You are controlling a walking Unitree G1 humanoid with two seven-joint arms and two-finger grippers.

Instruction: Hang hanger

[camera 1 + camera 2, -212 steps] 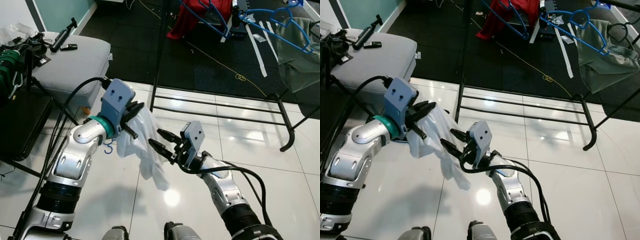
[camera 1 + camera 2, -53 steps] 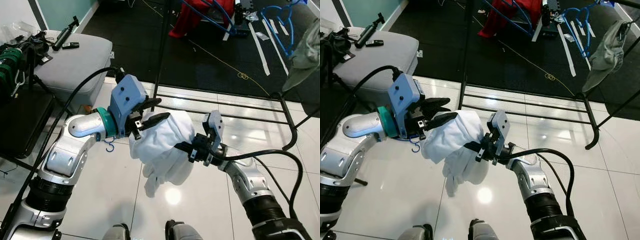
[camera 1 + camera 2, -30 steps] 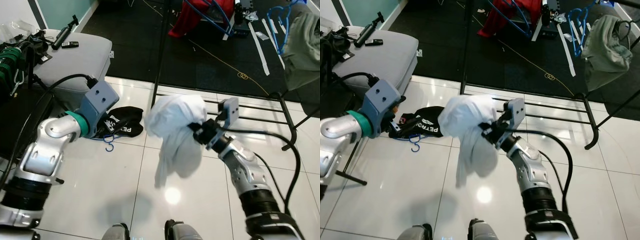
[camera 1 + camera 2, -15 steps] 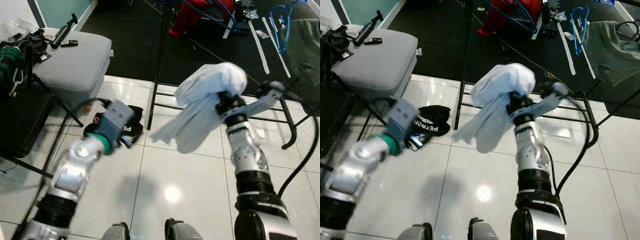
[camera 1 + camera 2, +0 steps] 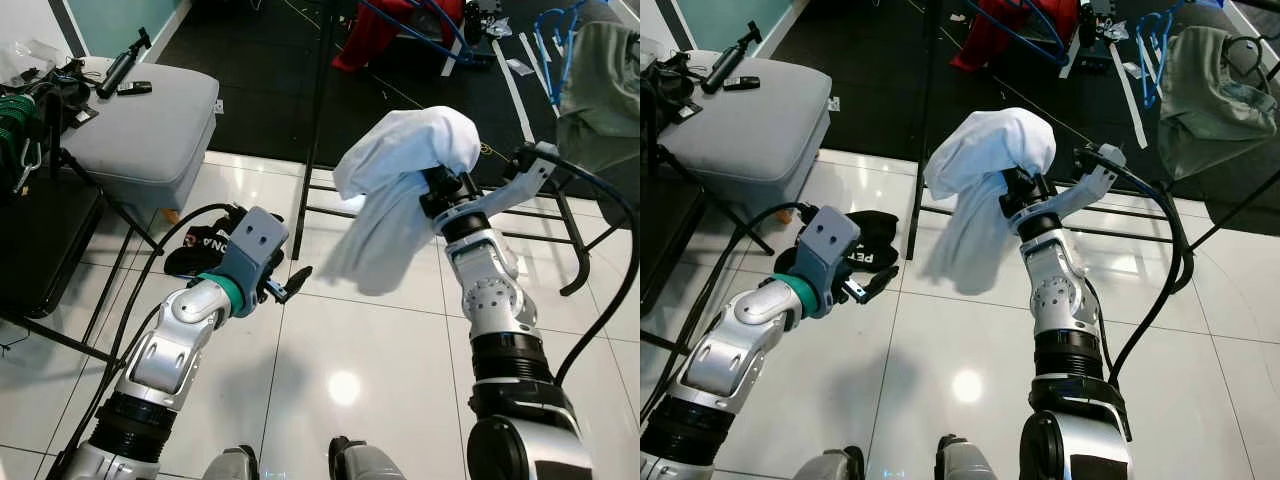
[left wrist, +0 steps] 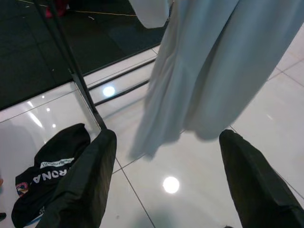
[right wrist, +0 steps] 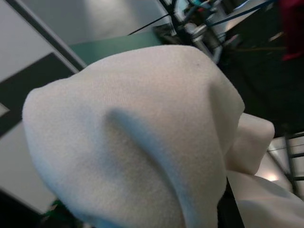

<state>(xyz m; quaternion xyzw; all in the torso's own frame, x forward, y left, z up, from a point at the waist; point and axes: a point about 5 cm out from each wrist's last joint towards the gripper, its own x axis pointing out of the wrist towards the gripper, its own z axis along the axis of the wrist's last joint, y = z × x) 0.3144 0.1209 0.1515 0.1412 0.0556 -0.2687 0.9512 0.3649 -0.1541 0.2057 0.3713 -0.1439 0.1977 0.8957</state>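
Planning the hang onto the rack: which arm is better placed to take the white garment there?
Right. Its pincer is raised, draped in the white garment, beside the black rack. The left pincer is low, open and empty.

— What differs from the earlier pictures?

— Your left gripper (image 5: pixel 290 283) no longer holds the white garment (image 5: pixel 400 190). Seven seconds ago it gripped the cloth at chest height; now its fingers stand apart and empty, low over the white tile floor (image 5: pixel 350 350), just beside the black garment (image 5: pixel 205 245).

— And the cloth itself?

— You now carry it on the right gripper (image 5: pixel 437 192) alone. That arm has swung from low and central to raised and upright, and the cloth drapes over the gripper in front of the black rack (image 5: pixel 320 110) rather than hanging between both arms.
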